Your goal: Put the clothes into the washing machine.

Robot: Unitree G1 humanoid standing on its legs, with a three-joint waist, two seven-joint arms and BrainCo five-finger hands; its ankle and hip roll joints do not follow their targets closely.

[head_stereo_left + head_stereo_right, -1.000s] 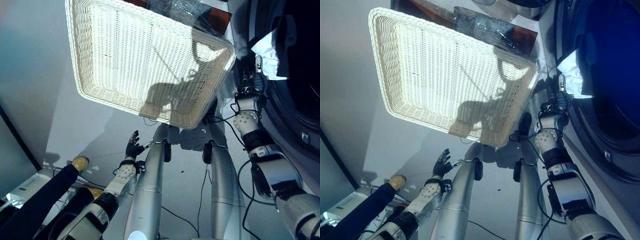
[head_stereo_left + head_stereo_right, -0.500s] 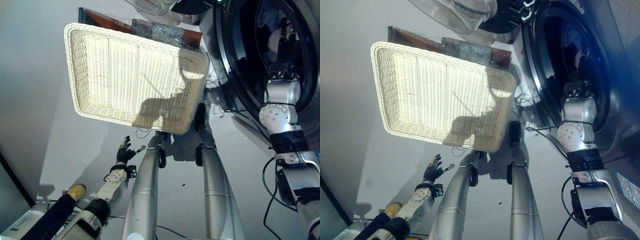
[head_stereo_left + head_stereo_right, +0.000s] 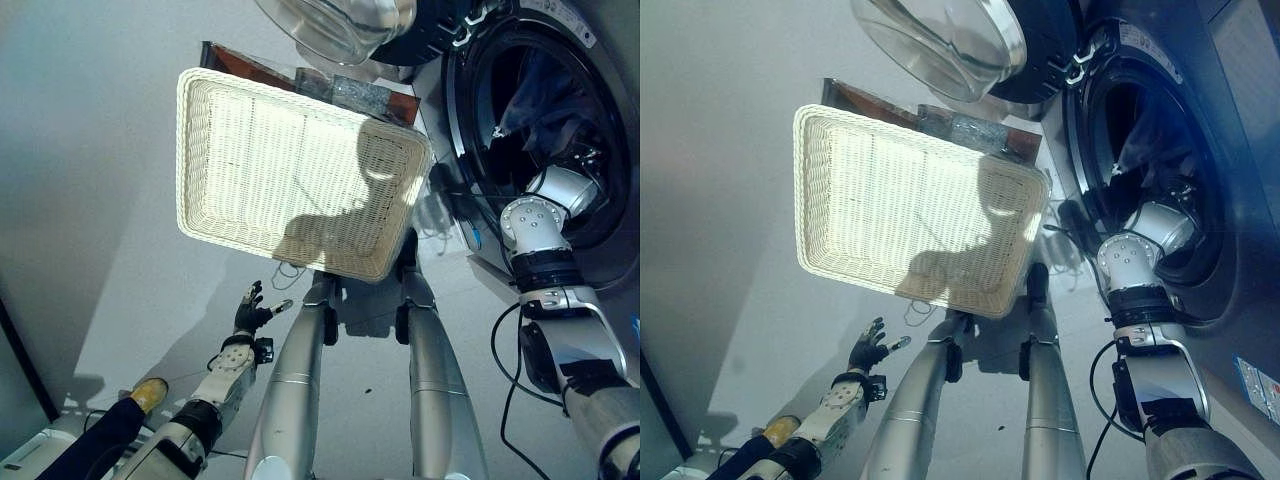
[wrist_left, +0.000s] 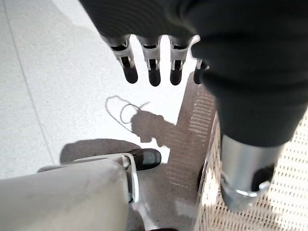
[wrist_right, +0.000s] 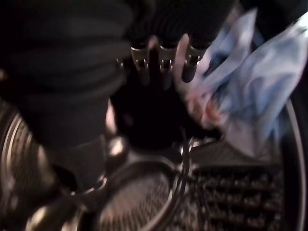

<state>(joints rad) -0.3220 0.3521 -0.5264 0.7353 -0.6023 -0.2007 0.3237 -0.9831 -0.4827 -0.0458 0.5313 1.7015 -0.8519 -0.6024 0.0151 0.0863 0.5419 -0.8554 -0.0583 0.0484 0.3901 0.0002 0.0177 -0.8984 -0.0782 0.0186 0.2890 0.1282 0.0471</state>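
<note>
light: hard, bright on basket | shadow: dark, crisp, cast across weave and floor | drum: dim, blurred | glare: on glass door

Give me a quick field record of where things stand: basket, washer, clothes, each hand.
basket: white wicker basket raised off the floor, nothing in it
washer: door swung open, drum exposed
clothes: blue cloth and dark cloth inside the drum
right hand: reached into the drum beside the blue cloth; fingers straight, holding nothing
left hand: low over the floor near the basket, fingers straight, holding nothing
person: shoe and dark trouser leg at the lower left
</note>
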